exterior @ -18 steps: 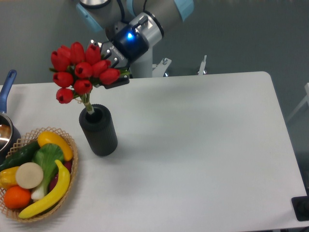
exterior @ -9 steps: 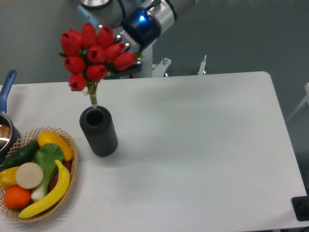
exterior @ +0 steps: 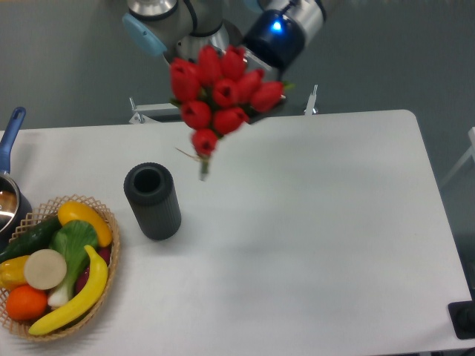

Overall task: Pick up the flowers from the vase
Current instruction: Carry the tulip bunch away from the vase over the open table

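The flowers [exterior: 220,93] are a tight bunch of red tulip buds, about nine that I can count, rounded and glossy, with a thin pale green stem trailing down from the lowest bud; that stem looks blurred. Taking the vase [exterior: 153,201] as my landmark and going left to right: far to its left, at the edge, a blue handle [exterior: 12,130] rises from a pot [exterior: 10,207] that is only partly in view. Left of and below the vase sits the wicker basket [exterior: 104,256], holding a yellow banana, a green cucumber, an orange fruit, a pale round piece and leafy greens. The vase itself is a dark ribbed cylinder standing upright on the white table [exterior: 312,222], its round mouth showing dark and empty. Up and to the right of the vase, the bunch hangs in the air, fully clear of the mouth, stem tip apart from the rim. Further up and right of the vase, my gripper [exterior: 260,100] is at the right side of the bunch, right behind the buds, clenched on the flowers, though the buds hide most of my fingers. A blue light glows on my wrist [exterior: 280,30] above.
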{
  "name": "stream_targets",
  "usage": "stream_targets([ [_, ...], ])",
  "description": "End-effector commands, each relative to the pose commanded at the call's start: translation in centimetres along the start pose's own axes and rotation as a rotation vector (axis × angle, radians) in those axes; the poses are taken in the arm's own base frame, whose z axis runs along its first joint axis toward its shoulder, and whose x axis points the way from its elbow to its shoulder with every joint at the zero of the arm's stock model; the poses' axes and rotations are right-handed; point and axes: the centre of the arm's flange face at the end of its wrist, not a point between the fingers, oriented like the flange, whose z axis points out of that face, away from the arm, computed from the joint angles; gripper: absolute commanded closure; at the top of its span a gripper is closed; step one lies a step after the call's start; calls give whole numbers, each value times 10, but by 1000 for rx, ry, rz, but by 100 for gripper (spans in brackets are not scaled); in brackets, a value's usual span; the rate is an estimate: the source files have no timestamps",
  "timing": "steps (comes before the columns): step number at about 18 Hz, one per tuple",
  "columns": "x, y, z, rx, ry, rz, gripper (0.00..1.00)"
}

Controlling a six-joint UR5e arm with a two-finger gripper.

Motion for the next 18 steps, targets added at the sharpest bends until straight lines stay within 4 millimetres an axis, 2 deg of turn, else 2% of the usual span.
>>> stream_targets([
  [6,-37,40,-1,-225,-170,-41,91],
  [9,-60,45,-3,-352,-270,-29,90],
  [11,-77,63,8,-444,-290,-4,89],
  [17,-73,96,55,-725,-253,157,83],
  [18,-75,101,57,-759,-246,150,82],
])
